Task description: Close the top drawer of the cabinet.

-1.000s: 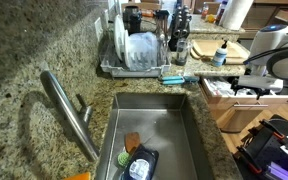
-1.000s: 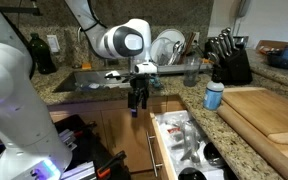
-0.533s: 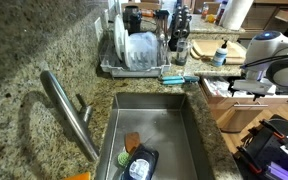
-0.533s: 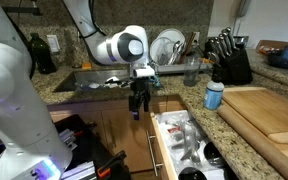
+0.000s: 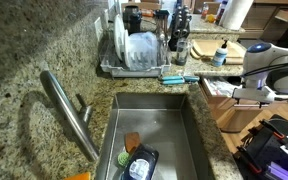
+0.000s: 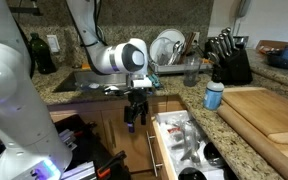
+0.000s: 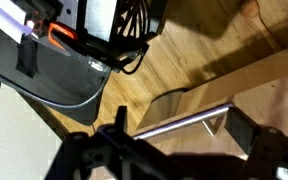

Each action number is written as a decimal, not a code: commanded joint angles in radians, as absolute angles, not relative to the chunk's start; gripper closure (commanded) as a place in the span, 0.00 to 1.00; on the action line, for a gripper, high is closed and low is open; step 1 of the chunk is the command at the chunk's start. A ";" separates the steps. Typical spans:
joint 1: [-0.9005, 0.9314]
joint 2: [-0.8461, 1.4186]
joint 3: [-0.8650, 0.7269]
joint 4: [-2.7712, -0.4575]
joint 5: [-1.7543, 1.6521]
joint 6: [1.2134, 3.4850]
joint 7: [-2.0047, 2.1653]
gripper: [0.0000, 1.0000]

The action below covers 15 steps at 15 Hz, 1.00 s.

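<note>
The top drawer point(image 6: 184, 140) stands pulled out of the cabinet point(image 6: 109, 128), white inside with small items; it also shows in an exterior view point(image 5: 222, 97). My gripper point(image 6: 134, 115) hangs fingers-down just in front of the drawer's wood front panel point(image 6: 157, 152), below the granite edge. In the wrist view the gripper point(image 7: 179, 145) is open, its dark fingers either side of a steel bar handle point(image 7: 184, 122) on the brown wood front. It holds nothing. I cannot tell whether the fingers touch the handle.
The steel sink basin point(image 5: 154, 130) with a faucet point(image 5: 69, 110) lies beside the drawer. A dish rack point(image 5: 139, 55), a blue bottle point(image 6: 214, 95), a knife block point(image 6: 229, 62) and a cutting board point(image 6: 269, 110) stand on the granite top. My black stand sits on the floor.
The gripper has moved down from counter level to the height of the drawer front and slightly away from the drawer. The drawer has not moved.
</note>
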State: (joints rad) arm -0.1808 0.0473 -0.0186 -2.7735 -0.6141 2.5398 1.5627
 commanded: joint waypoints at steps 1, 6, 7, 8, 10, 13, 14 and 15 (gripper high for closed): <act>-0.139 0.055 -0.060 -2.771 -0.610 2.539 1.561 0.00; -0.142 0.174 -0.141 -2.708 -0.788 2.596 1.816 0.00; -0.137 0.194 -0.162 -2.694 -0.830 2.591 1.873 0.00; -0.133 0.218 -0.182 -2.680 -0.865 2.595 1.918 0.00; -0.116 0.250 -0.219 -2.652 -0.988 2.592 2.050 0.00; -0.095 0.279 -0.254 -2.589 -1.225 2.545 2.312 0.00; -0.090 0.303 -0.252 -2.568 -1.297 2.526 2.397 0.00; -0.088 0.322 -0.244 -2.549 -1.359 2.503 2.481 0.00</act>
State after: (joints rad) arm -0.1102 0.2490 -0.2330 -2.6319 -1.2072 2.5564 2.2878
